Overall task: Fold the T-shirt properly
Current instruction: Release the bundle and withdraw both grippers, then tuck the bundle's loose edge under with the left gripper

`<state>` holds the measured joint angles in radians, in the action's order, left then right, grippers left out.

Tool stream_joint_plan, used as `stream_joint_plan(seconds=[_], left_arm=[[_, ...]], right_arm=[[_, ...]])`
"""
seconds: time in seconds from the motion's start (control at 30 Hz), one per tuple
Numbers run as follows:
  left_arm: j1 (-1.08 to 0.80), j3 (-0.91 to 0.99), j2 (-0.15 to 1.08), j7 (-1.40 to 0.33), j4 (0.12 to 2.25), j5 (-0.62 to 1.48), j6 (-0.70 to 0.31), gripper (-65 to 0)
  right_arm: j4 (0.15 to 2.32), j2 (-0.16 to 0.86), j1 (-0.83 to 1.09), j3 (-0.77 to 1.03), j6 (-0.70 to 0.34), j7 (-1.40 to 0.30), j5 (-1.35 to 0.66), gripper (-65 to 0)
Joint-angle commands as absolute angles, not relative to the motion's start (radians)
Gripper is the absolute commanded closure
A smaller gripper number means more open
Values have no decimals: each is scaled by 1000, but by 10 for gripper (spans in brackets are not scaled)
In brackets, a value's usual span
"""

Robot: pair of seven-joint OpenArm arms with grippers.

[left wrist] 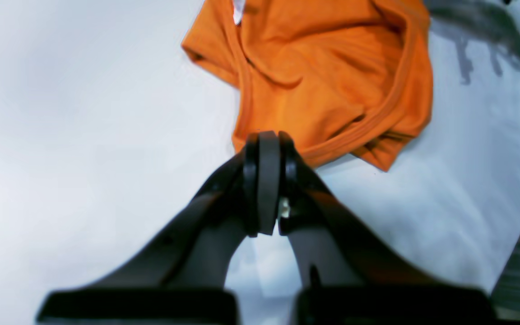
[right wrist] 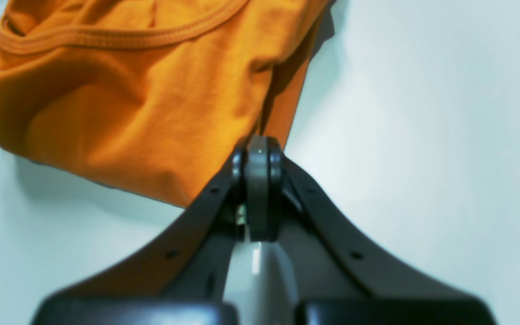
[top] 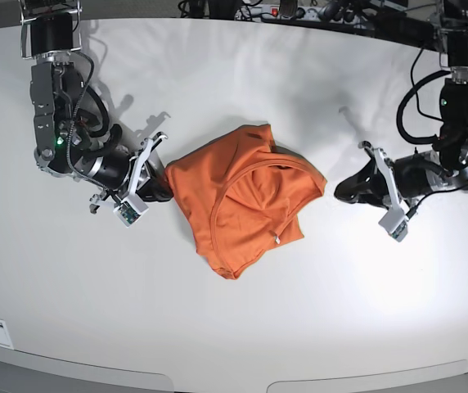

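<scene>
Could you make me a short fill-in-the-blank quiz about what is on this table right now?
1. The T-shirt lying crumpled on the white table is ____ in colour.
2. The jaws of the left gripper are ____.
3. The small tag at the shirt's neckline is ____ in colour.
4. In the base view, the right gripper sits at the shirt's ____ edge.

Missing words: orange; shut; white; left
</scene>
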<state>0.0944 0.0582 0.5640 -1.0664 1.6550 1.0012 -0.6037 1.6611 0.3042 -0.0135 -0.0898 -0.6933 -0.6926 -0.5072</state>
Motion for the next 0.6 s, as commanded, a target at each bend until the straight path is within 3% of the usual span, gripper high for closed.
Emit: stream_joint_plan(seconds=[0.0, 0.1, 0.17, 0.3, 0.57], left_arm=[[88, 78, 565, -1048, 1669, 1016, -597, -51], [30, 91, 522, -1046, 1669, 980, -541, -356], [-6, 91, 488, -1027, 1669, 942, -494, -482], [-47, 91, 408, -982, 1669, 848, -429, -492], [-52, 91, 267, -929, 1669, 747, -393, -492]], right_arm=[[1675, 313, -33, -85, -698, -666, -527, 0], [1675, 313, -33, -85, -698, -667, -527, 0], [1675, 313, -33, -85, -698, -667, -527, 0], [1675, 314, -33, -85, -698, -674, -527, 0], [1675, 314, -33, -85, -698, -674, -527, 0]])
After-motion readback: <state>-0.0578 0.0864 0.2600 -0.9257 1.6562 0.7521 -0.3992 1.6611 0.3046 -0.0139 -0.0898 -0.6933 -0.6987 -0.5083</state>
